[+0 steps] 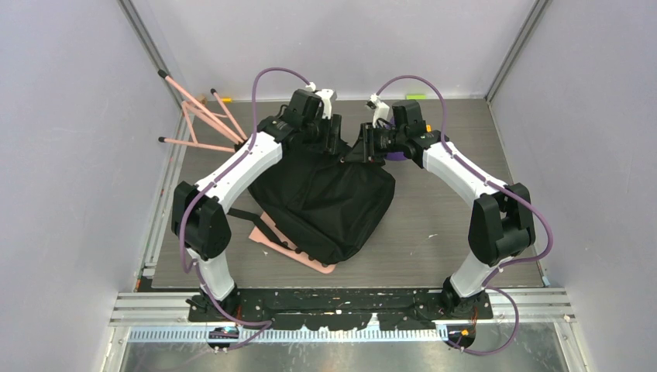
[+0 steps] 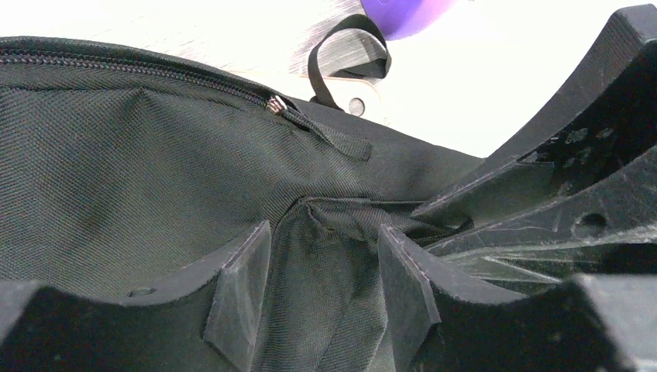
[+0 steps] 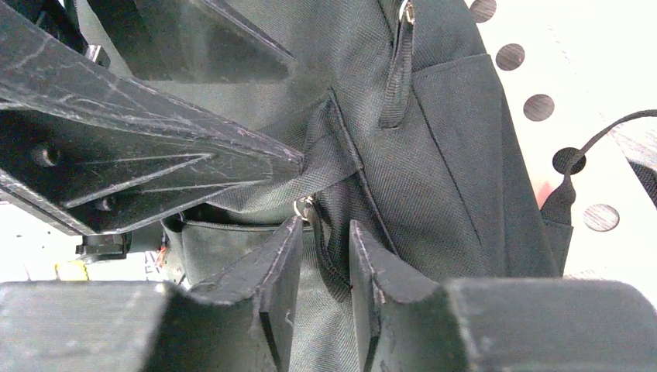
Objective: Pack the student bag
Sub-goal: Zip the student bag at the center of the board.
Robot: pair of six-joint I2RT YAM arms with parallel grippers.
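Nearest the arm bases, a pink perforated board [image 1: 319,264] lies flat on the grey table [image 1: 442,240]. Only its near corner and left edge stick out from under the student bag [image 1: 325,201]. The bag is a black fabric backpack that lies slumped between the two arms, its near end on the board. A black strap [image 1: 246,215] trails out on its left side.

Both arms reach to the bag's far end, where the grippers meet tip to tip.

The left gripper [image 2: 325,232] has its fingers [image 2: 240,294] clearly apart. They straddle a raised fold of the bag's fabric, with room on both sides. Just beyond them a zipper runs along the bag's edge, and its slider [image 2: 275,104] sits near the puckered cloth.

The right gripper [image 3: 325,225] shows only a narrow gap between its fingers. A zipper's fabric pull tab sits in that gap (whether it is pinched or merely lying there, I cannot tell). The left gripper's fingertip presses into the same bunched cloth directly ahead of it.

Past the bag's far edge, a black webbing loop [image 2: 345,50] stands up. A purple object [image 1: 397,156] rests beside the right gripper.

Farther off, at the table's far left, a frame of pink rods [image 1: 203,116] leans against the wall.
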